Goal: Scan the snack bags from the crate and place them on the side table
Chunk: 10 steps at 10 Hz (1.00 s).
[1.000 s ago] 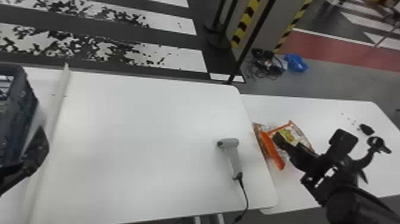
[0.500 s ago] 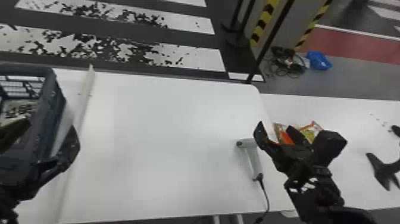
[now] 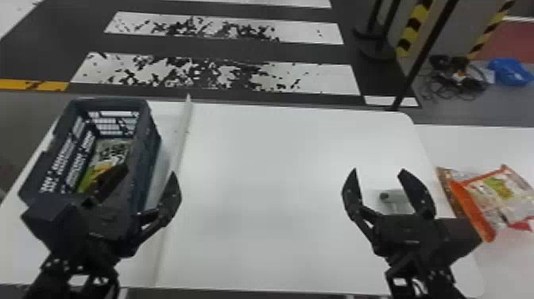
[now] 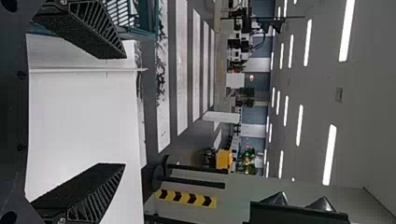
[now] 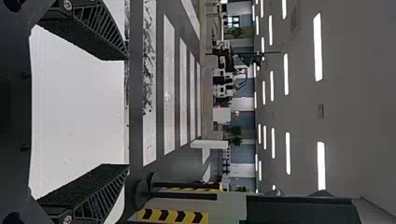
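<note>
Left end effector is empty, and its two fingers stand wide apart. In the head view, one of these fingers appears in front of the inside of the crate, while the other is beside the crate's right wall. Right end effector is also empty, with its fingers well apart, at the right part of the desk. In both wrist views, the same wide gap is seen, with the white surface of the desk behind it.

The crate is upright at the left end of the desk, and at its bottom lies snack packaging, pale with dark print and, nearer, green and yellow. I cannot tell how many bags this is. Beside the crate, a thin white strip runs along the desk.

The scanner lies on the desk; it is partly hidden behind one finger of the right end effector. On the side desk, an orange and white snack bag lies partly over a brownish one, just beside the edge of the first desk.

Behind, on the floor, are white stripes, black cables and a blue object.
</note>
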{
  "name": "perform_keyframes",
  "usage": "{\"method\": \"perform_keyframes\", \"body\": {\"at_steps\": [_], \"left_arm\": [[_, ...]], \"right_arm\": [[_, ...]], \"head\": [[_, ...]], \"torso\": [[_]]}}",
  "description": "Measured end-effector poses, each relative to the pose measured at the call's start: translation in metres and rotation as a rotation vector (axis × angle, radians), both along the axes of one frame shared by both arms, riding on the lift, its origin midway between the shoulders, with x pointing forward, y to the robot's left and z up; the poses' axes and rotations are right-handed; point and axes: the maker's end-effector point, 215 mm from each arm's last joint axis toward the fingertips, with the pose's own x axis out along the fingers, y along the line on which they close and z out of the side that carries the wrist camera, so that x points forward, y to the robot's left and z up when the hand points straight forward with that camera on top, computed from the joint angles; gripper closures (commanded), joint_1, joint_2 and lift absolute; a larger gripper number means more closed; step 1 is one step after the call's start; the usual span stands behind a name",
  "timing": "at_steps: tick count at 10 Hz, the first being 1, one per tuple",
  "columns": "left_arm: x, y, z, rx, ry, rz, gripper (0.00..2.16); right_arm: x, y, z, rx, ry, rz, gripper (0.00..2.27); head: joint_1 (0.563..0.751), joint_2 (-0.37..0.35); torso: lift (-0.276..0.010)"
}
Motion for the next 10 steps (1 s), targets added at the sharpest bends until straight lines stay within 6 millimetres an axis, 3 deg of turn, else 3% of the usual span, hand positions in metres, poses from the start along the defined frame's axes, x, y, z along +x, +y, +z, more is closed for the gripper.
{"method": "perform_keyframes", "body": {"at_steps": [3, 5, 7, 10], "left_arm": [[0.004, 0.004, 0.006, 0.008, -0.012, -0.003, 0.03], [0.013, 0.027, 0.027, 0.046, -0.026, 0.005, 0.03], [0.025, 0.061, 0.048, 0.103, -0.011, 0.019, 0.03], [0.045, 0.124, 0.056, 0.186, 0.064, 0.046, 0.03]], "right_arm": [[-0.012, 0.033, -0.004, 0.010, -0.044, 0.022, 0.07], [-0.014, 0.039, -0.007, 0.007, -0.038, 0.033, 0.07], [-0.016, 0.040, -0.012, 0.004, -0.024, 0.035, 0.07], [-0.021, 0.040, -0.018, 0.001, -0.009, 0.041, 0.07]], "head": [[0.695, 0.053], [0.695, 0.093], [0.695, 0.141], [0.695, 0.219]], "torso": [[-0.050], [-0.050], [-0.050], [-0.050]]}}
